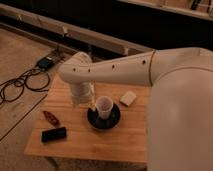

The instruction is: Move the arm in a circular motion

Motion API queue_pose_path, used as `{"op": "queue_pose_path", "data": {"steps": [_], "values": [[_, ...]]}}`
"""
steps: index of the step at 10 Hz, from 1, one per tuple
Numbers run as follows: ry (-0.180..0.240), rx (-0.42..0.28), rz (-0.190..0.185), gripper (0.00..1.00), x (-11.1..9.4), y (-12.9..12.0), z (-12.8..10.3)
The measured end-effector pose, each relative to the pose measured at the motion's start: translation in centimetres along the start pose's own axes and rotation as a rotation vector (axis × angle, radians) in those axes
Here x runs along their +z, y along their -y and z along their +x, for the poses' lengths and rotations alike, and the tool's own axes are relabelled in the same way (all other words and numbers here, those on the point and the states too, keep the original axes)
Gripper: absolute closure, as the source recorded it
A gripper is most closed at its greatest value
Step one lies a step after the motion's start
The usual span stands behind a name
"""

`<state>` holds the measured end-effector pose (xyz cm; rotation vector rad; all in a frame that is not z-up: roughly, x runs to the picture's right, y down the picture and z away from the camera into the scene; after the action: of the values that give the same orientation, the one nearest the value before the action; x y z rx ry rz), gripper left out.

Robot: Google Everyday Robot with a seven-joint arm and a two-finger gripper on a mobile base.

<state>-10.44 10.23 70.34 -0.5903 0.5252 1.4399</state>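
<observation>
- the arm [115, 70] fills the right side of the view. its thickest segment is cut off by the right and bottom edges, so whatever it springs from is out of sight.
- it reaches left across the table [125, 142], bends at a rounded elbow over the table's back left part and drops straight down.
- the hand [88, 104] sits at the bottom of that drop, well above the table, just left of a white cup [104, 106]. it is mostly lost under the wrist, so there's no telling whether it is open or closed, or whether it has hold of anything.
- the cup stands upright on a dark round saucer [114, 124] near the middle of the table.
- a small pale block [128, 98] lies just behind and right of the saucer, close under the arm.
- towards the front left corner lies a reddish-brown object [50, 118], hard to name, and just in front of it a flat black device [53, 134].
- that big segment covers the table's right end completely.
- on the floor to the left, dark cables [17, 85] loop toward a small dark box [46, 62], and a pale rail [100, 39] runs along the dark wall behind.
</observation>
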Motion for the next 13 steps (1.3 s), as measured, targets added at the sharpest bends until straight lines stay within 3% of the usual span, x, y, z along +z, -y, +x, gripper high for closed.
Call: {"op": "queue_pose_path", "data": {"steps": [6, 9, 10, 13], "values": [[0.000, -0.001, 0.000, 0.35, 0.0, 0.0, 0.0], [-0.029, -0.028, -0.022, 0.35, -0.3, -1.0, 2.6], [-0.036, -0.021, -0.021, 0.35, -0.4, -0.4, 3.2], [-0.046, 0.088, -0.002, 0.35, -0.7, 5.9, 3.2]]}}
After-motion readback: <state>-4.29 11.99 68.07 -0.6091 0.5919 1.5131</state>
